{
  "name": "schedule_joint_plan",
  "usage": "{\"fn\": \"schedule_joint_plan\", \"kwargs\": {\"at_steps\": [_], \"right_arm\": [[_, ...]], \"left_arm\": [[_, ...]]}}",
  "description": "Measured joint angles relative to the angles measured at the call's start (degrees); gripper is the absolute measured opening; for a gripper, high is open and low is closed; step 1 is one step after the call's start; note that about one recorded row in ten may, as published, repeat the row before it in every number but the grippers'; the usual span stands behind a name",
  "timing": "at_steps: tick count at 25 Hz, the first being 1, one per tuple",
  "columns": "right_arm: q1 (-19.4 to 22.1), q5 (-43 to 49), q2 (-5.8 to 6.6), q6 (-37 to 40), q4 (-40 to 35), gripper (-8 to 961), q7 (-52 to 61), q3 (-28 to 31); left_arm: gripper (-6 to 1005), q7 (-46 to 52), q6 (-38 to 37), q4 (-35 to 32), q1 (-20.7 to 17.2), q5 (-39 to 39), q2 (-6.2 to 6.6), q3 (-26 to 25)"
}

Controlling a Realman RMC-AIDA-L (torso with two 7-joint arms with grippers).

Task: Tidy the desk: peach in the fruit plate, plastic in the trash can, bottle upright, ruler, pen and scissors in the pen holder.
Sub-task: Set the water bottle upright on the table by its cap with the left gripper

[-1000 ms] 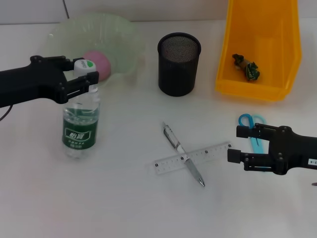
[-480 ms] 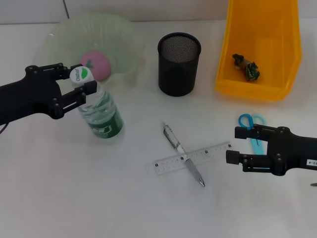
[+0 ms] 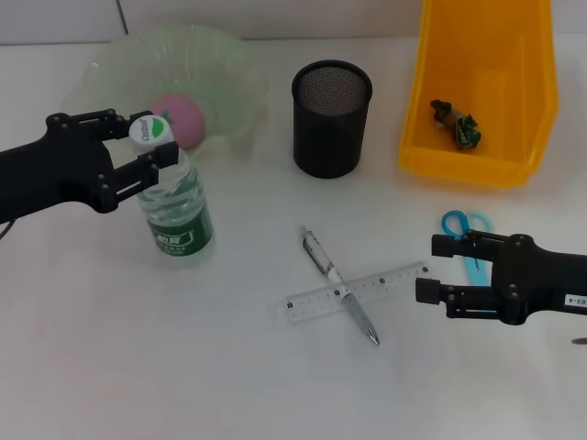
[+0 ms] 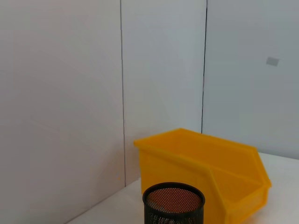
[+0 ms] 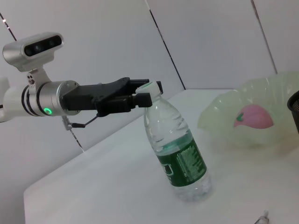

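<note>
The left hand (image 3: 138, 149) grips the bottle (image 3: 174, 203) at its white cap; the bottle stands tilted on the worktop (image 3: 183, 367), just in front of the fruit plate (image 3: 225, 69) holding the peach (image 3: 182, 117). The right hand (image 3: 438, 268) hovers open beside the blue scissors (image 3: 468, 240). The pen (image 3: 339, 296) lies across the ruler (image 3: 394, 280), in front of the pen holder (image 3: 331, 117). Crumpled plastic (image 3: 457, 122) sits in the yellow trash can (image 3: 514, 73).

Green-labelled clear bottle (image 3: 174, 207), pink peach (image 3: 181, 119), black mesh pen holder (image 3: 331, 118), yellow trash can (image 3: 483, 87), blue-handled scissors (image 3: 466, 235).
</note>
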State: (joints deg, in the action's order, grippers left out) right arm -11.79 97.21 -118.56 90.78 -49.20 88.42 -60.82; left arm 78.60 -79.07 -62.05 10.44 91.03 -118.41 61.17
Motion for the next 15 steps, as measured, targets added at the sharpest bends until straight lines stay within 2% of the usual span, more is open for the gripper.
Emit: {"fn": "schedule_joint_plan", "kwargs": {"at_steps": [15], "right_arm": [[-0.20, -0.01, -0.01, 0.69, -0.02, 839, 0.00, 0.21]], "left_arm": [[500, -0.46, 1.47, 0.13, 1.14, -0.09, -0.06, -1.41]]}}
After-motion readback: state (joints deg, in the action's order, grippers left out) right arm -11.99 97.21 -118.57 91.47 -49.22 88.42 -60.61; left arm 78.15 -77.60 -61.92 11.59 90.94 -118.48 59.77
